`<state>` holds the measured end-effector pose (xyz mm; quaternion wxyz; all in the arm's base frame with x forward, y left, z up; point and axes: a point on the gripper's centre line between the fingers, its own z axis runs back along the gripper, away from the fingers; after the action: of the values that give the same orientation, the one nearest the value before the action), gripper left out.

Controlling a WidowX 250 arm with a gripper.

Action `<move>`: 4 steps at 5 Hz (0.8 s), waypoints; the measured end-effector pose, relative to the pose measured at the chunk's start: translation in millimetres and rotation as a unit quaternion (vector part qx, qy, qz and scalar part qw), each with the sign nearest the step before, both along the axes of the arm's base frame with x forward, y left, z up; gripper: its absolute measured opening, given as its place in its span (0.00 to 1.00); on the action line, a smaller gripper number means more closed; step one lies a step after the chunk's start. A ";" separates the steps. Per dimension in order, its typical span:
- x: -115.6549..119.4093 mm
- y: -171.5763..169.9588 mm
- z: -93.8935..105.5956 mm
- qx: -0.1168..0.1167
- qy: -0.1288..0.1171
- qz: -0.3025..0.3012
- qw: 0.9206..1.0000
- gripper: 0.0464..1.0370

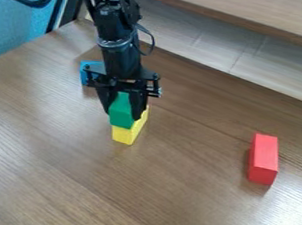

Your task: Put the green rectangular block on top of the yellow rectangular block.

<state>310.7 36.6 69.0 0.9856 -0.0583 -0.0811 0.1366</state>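
At left we see a blue block [84, 74] partly behind the end effector [122, 114], which grips our green block [121, 106] directly over the yellow block [124, 135]; rightward, a red block [264, 155] lies on our bench [53, 175]

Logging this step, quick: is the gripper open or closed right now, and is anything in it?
Gripper: closed on the green block, a finger on either side, at the yellow block.
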 end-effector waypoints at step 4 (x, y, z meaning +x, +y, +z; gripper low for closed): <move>3.3 2.3 -9.0 0.003 0.017 -0.005 1.000 0.91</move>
<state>314.1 38.9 60.0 0.9876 -0.0534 -0.0646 0.1325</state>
